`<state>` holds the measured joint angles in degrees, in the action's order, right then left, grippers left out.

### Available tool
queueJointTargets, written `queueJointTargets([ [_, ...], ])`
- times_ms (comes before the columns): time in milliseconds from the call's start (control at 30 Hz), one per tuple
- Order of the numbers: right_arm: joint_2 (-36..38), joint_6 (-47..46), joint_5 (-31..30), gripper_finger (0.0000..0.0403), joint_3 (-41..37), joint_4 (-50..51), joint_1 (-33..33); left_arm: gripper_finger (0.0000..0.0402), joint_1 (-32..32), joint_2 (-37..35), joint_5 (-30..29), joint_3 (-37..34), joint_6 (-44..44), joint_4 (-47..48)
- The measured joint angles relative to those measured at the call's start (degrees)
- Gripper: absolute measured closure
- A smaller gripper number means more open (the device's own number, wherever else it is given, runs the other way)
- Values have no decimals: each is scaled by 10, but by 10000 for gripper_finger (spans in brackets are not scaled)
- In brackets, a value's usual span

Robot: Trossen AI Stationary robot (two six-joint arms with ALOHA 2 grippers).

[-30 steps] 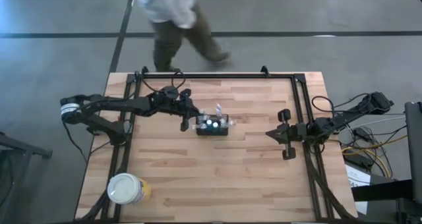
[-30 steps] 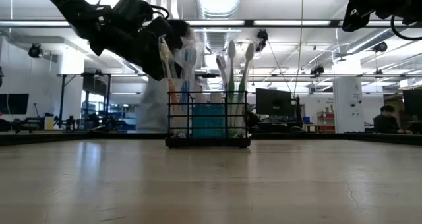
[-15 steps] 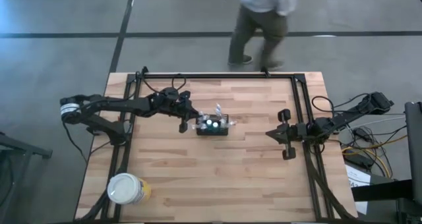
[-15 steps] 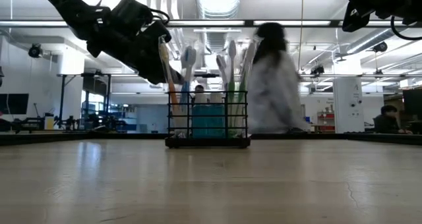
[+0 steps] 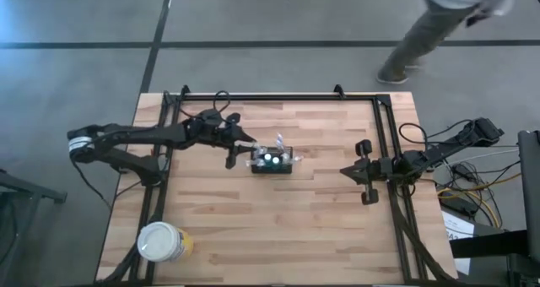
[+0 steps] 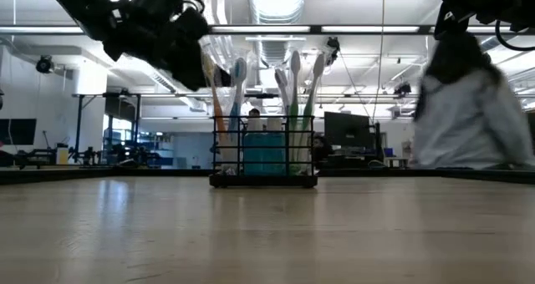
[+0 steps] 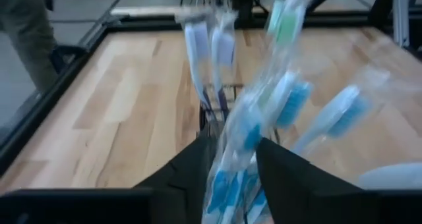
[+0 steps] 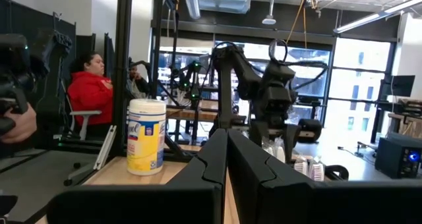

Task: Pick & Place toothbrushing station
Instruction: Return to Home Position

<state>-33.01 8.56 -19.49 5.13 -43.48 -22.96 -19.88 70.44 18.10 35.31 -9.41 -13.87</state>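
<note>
left pincer [image 5: 238, 150] hangs above the worktop [image 5: 295, 236], just beside the toothbrushing station [image 5: 272, 160], on the side away from the right arm. in the left wrist view the two fingers [image 7: 198, 174] stand a little apart with a narrow gap, and i cannot see them press on anything; blurred toothbrushes [image 7: 290, 99] in clear wrap fill the view past them. the station is a black wire caddy standing upright on the wood, about midway between the two arms, and the low view shows several toothbrushes [image 6: 292, 88] standing upright in it with the heads up. right pincer [image 5: 346, 170] waits well apart near the right edge, its fingers pressed together. a round white-and-yellow canister of wipes stands at the near left corner. a person [image 5: 456, 17] walks on the floor beyond the worktop.
</note>
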Motion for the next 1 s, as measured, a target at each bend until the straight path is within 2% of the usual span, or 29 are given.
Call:
queueJointTargets([
  [200,0,0,0,394,0,0,0,227,0,-55,3,0,9,26],
  [433,0,0,0,394,0,1,0,218,1,-166,3,0,11,131],
  [567,0,1,0,394,0,6,0,257,17,-260,-5,-6,-2,186],
  [767,-1,-1,-22,394,0,27,1,385,38,-432,-85,-72,-1,221],
  [1000,0,-17,-87,394,-3,42,9,397,38,-617,-92,-185,20,222],
])
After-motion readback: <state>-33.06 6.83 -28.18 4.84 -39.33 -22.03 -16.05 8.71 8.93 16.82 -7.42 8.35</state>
